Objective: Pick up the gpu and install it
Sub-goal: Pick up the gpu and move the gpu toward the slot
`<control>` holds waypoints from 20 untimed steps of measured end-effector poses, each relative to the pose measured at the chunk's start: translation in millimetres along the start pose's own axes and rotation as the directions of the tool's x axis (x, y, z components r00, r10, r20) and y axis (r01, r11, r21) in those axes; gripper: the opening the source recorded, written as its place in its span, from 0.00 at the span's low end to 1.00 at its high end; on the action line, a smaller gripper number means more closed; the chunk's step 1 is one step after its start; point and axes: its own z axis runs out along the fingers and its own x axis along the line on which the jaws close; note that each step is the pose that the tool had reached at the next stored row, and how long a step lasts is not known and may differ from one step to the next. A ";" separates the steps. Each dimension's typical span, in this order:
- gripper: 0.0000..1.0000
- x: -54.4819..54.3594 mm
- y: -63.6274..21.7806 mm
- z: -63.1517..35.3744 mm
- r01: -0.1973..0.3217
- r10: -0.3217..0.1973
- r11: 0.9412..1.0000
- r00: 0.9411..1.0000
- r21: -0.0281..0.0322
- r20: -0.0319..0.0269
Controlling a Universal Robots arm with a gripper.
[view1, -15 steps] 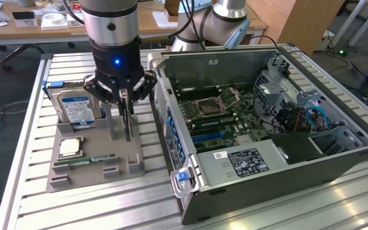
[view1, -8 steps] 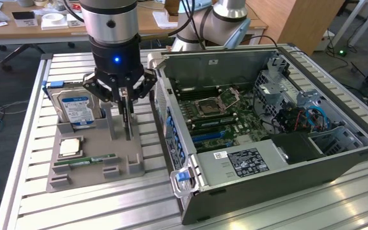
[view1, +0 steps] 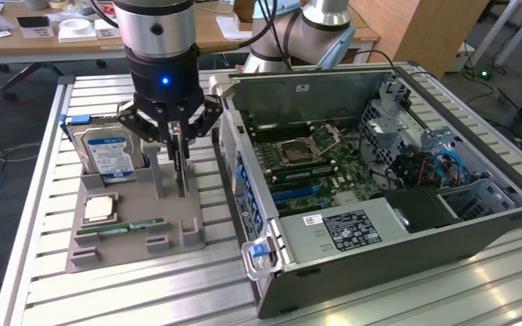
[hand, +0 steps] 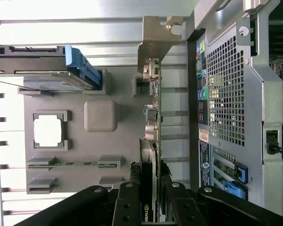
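Note:
The gpu (view1: 181,173) hangs on edge above the grey holder tray (view1: 134,239), a thin dark card with its lower edge clear of the tray. My gripper (view1: 179,139) hangs straight above it, its fingers pressed against both faces of the card's upper edge. In the wrist view the gpu (hand: 153,122) runs edge-on away from the gripper (hand: 149,200), with its silver bracket (hand: 155,42) at the far end. Black fingers (hand: 130,197) flank the card on either side. The card has lifted out of its slot.
The open computer case (view1: 379,170) lies to the exterior view's right of the tray, motherboard and blue slots (view1: 298,193) exposed. On the tray are a hard drive (view1: 109,153), a CPU (view1: 100,207) and a RAM stick (view1: 120,227). The case's rear panel (hand: 226,94) runs close beside the card.

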 end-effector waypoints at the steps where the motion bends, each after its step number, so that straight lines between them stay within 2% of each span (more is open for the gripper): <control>1: 0.26 0.0 0.0 0.0 0.000 0.000 1.000 1.000 0.000 0.000; 8: 0.26 -0.1 0.2 -3.9 0.000 0.000 1.000 1.000 0.000 0.000; 20: 0.26 -0.6 1.4 -31.0 0.000 0.000 1.000 1.000 0.000 0.000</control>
